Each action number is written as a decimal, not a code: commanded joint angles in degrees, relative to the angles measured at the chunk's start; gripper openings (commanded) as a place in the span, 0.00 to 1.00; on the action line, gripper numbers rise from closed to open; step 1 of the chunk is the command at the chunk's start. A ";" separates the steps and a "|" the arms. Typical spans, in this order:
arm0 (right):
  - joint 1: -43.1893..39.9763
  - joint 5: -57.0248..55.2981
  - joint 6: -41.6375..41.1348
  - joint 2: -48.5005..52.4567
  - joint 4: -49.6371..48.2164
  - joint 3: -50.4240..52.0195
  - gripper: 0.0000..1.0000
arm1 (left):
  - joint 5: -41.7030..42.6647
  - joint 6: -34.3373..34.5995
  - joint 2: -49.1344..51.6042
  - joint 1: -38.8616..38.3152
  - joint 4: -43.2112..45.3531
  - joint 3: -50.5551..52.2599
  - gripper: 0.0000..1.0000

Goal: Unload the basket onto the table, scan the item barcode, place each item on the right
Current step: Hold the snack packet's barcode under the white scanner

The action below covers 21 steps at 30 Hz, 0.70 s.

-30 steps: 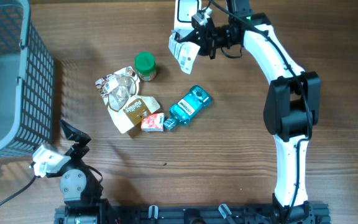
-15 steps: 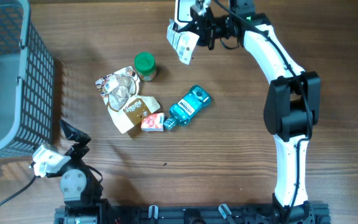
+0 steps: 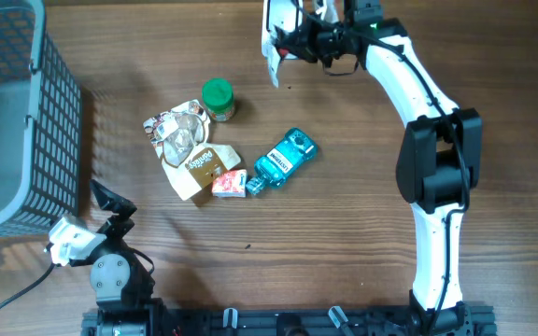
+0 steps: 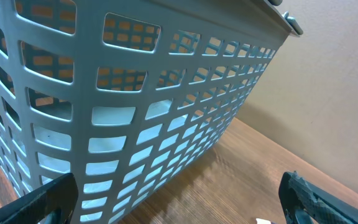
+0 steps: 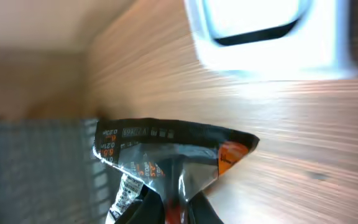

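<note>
Right fingers (image 5: 146,204): pinched shut on the lower edge of a foil packet (image 5: 166,155), which they hold clear of the wooden surface (image 3: 344,224) at its far edge.
Packet: white, black and orange, crumpled, with printed text on its top band. From overhead it is seen almost edge-on.
White device (image 3: 276,14): at the far edge of the surface, just beside the raised packet.
Left fingers (image 4: 42,202): spread wide and holding nothing, raised at the near left, facing the grey basket (image 3: 7,112).
Mid-surface: a green-lidded jar (image 3: 218,98), crumpled wrappers (image 3: 177,135), a brown pouch (image 3: 199,168), a small red-and-white pack (image 3: 229,183) and a blue bottle (image 3: 283,159) on its side, all well apart from the packet.
</note>
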<state>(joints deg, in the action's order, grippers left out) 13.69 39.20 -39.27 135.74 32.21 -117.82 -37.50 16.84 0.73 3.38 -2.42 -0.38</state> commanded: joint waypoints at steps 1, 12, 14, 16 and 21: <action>2.25 -17.51 4.70 -2.73 4.04 -5.75 0.05 | -0.55 -0.07 -0.35 0.26 -0.42 0.04 1.00; 9.55 -54.34 15.37 -2.99 1.86 -11.45 0.05 | -0.55 -0.07 -0.35 0.26 -0.42 0.04 1.00; 9.66 -56.41 19.17 -2.84 -5.22 -11.43 0.05 | -0.52 -0.07 -0.35 0.26 -0.42 0.04 1.00; 9.60 -57.70 21.05 -2.32 -11.13 -11.43 0.05 | -0.52 -0.07 -0.35 0.26 -0.42 0.04 1.00; 9.77 -58.05 28.35 1.68 -21.59 -11.43 0.05 | -0.55 -0.04 -0.35 0.26 -0.42 0.04 1.00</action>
<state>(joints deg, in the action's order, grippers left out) 23.42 -16.14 -17.72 135.41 13.78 -127.46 -37.50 16.84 0.75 3.38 -2.42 -0.38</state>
